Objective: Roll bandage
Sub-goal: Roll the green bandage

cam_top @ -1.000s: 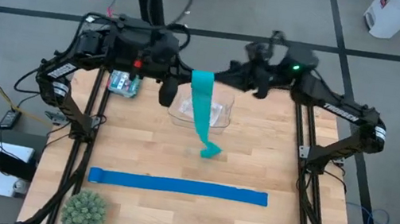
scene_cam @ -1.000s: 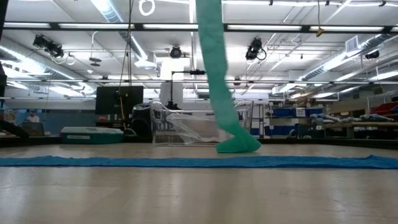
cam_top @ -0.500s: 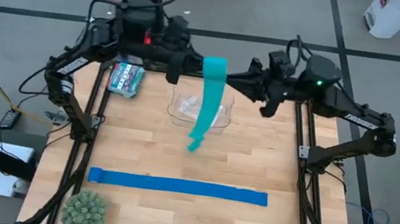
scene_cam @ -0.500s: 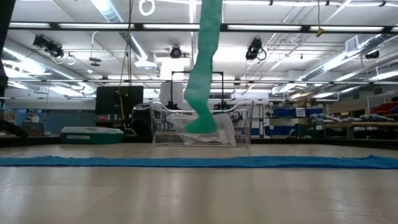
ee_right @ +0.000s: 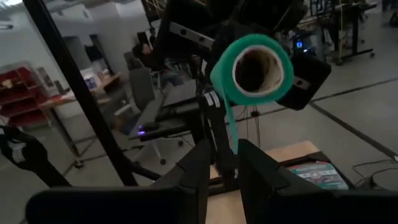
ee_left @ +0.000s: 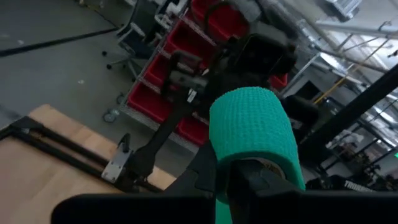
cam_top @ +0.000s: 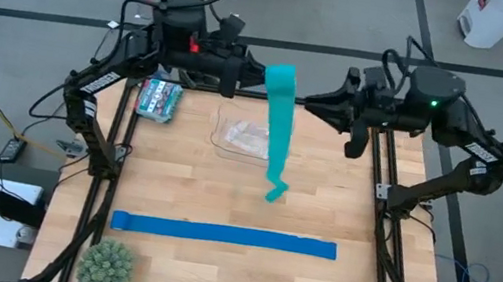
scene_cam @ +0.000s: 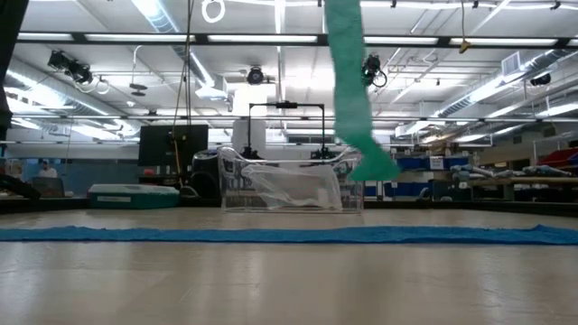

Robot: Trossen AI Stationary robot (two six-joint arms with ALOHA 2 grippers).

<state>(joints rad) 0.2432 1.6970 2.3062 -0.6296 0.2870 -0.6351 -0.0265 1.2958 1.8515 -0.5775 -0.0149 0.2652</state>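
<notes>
— Where do we see the teal-green stretchy fabric bandage [cam_top: 280, 125]?

— We see it high above the wooden slatted table [cam_top: 321, 213], between the two arms. Its upper end is wound into a small roll around a pale core [ee_right: 261, 62], and the loose tail hangs down from there. In the low view the tail [scene_cam: 354, 90] ends clear of the table, its crumpled tip in front of the clear plastic container [scene_cam: 289, 185].

— Which jaws have it?

— We see the left gripper [cam_top: 242, 71] at the roll, its dark fingers [ee_left: 261, 180] clenched on the roll's end in the left wrist view. The right gripper [cam_top: 314, 100] sits just beside the roll on the other side; its two fingers [ee_right: 199, 168] point at the open core with a narrow gap between them, part open and holding nothing, and we cannot tell whether they touch the bandage.

— What else do we see on the table?

— A long royal-blue fabric strip [cam_top: 223, 235] lies flat across the near part of the table, well apart from the hanging tail. A spiky green ball-shaped plant [cam_top: 105, 266] stands at the near left corner, and a small teal printed packet [cam_top: 158, 99] lies by the left arm's base, near the container.
</notes>
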